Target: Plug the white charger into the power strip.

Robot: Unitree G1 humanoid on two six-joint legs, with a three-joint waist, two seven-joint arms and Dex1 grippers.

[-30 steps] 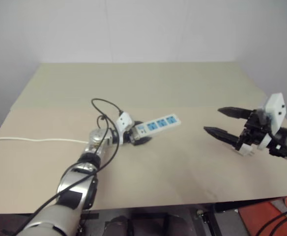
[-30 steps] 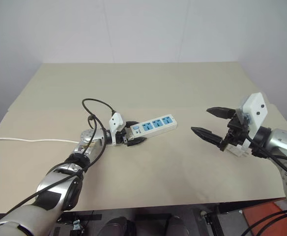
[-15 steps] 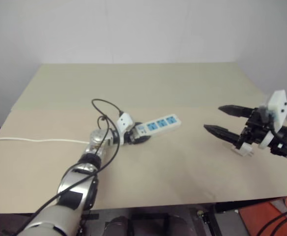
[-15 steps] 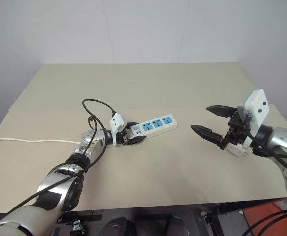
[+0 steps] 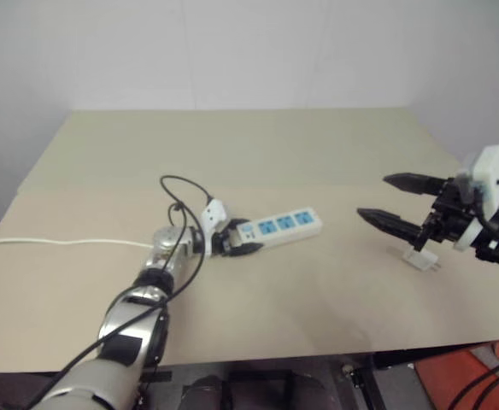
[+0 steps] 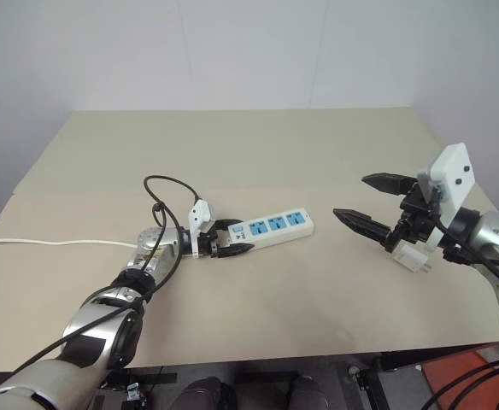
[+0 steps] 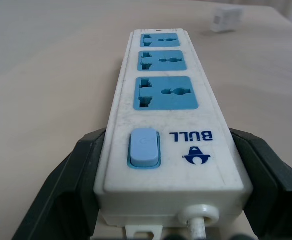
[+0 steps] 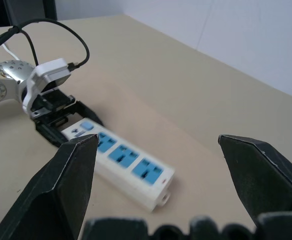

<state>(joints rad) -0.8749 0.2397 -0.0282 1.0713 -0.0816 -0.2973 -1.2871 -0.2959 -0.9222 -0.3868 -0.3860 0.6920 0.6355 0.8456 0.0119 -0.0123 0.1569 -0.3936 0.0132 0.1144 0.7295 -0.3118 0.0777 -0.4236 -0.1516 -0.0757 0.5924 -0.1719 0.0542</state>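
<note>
Clamping the switch end of the power strip [image 6: 267,229], the left tool [image 6: 229,238] is closed on it at mid-bench, the forearm laid low and pointing right. The right tool [image 6: 376,207] is held spread wide and empty above the white charger [image 6: 411,260], which lies on the bench near the right edge. Bracing appears done; next, the charger must be gripped.

**Strip clamped at its switch end**

The power strip [image 7: 167,120] lies on the tan table [image 7: 46,75], its three blue sockets running away from the blue switch [image 7: 144,147]. Black fingers [image 7: 73,185] of the left gripper [image 7: 168,192] press both sides of the switch end. Beyond the strip's far end sits the white charger [image 7: 226,19]
</note>
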